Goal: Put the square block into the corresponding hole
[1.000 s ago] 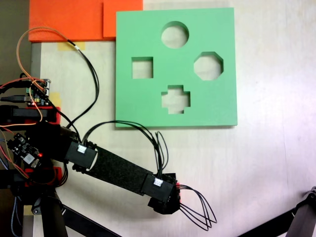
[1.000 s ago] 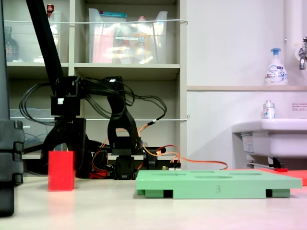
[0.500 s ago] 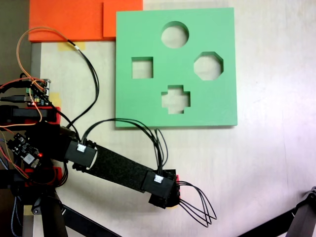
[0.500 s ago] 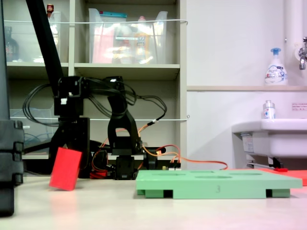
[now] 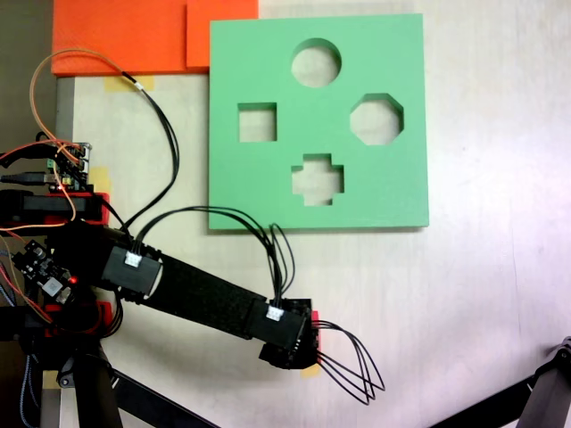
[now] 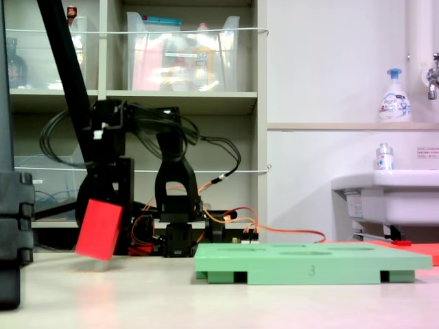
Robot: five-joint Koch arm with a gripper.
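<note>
One small bright red foam cube (image 6: 99,229) at lower left of the side-on fixed view, tilted and clear of the pale surface (image 6: 206,301), hanging under the black arm's wrist. From above, only a sliver of red (image 5: 314,315) beside the wrist housing at lower centre of the frame. Jaws (image 6: 103,205) apparently pinching the cube, judged from its raised, tilted pose; fingertips themselves hidden behind cube and housing. Flat green foam board (image 5: 393,178) in the upper middle of the top-down fixed view, well apart from the cube, with four cut-outs: round at top, octagonal at right, cross-shaped at bottom, and the square hole (image 5: 257,122) at left. Flat orange foam sheets (image 5: 125,36) at upper left, touching the board's corner. White sink (image 6: 384,195) and soap bottle (image 6: 394,96) at right of the side-on view, shelving (image 6: 171,103) behind the arm.

Step in hand, as a judgement: lift just after the grasp, transport not yet begun. Next move: carry up-frame and slightly left in the top-down view to a spot above the square hole, level the tilted cube, turn its sides parallel to the hole's edges, then lower straight. Risk: a tilted cube catching on the hole's rim.
</note>
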